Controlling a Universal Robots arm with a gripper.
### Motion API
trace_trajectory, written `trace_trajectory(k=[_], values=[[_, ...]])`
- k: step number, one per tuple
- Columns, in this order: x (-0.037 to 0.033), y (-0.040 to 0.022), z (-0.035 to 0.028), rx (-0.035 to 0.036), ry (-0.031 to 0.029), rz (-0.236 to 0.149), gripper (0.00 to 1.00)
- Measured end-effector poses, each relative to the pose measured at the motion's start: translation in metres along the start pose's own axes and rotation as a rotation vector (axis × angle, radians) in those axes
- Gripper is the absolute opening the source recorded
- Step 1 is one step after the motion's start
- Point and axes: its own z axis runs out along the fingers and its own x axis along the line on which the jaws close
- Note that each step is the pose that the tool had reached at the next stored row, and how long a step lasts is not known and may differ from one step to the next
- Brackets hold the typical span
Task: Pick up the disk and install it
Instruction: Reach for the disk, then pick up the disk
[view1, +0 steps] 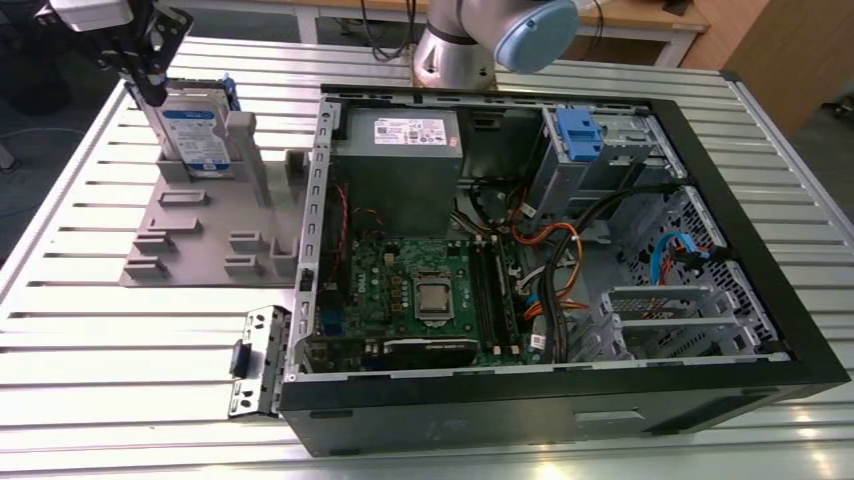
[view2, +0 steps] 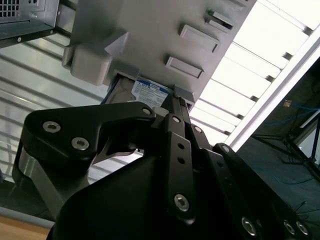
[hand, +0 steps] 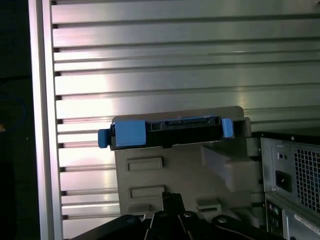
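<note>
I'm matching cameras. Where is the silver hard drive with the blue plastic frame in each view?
Exterior view: the silver hard drive stands upright in the grey plastic holder, on the exterior view's left.
Second wrist view: its labelled face, seated in that holder.
First wrist view: edge-on, blue frame ends, in the holder.
Shared landmark: that holder.

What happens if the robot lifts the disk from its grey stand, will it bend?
Probably not: the disk looks like a stiff metal slab in a blue frame. It likely feels heavy for its size. Standing on edge in the grey stand, it could tip if pushed.
</note>
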Motion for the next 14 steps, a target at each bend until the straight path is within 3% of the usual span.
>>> trace_trajectory(k=[4,14], values=[[-0.0042,0.0026,0.0017,0.0005,-0.0002,-0.001,0.10],[-0.0041,0.0029,0.0016,0.0006,0.0000,-0.001,0.10]])
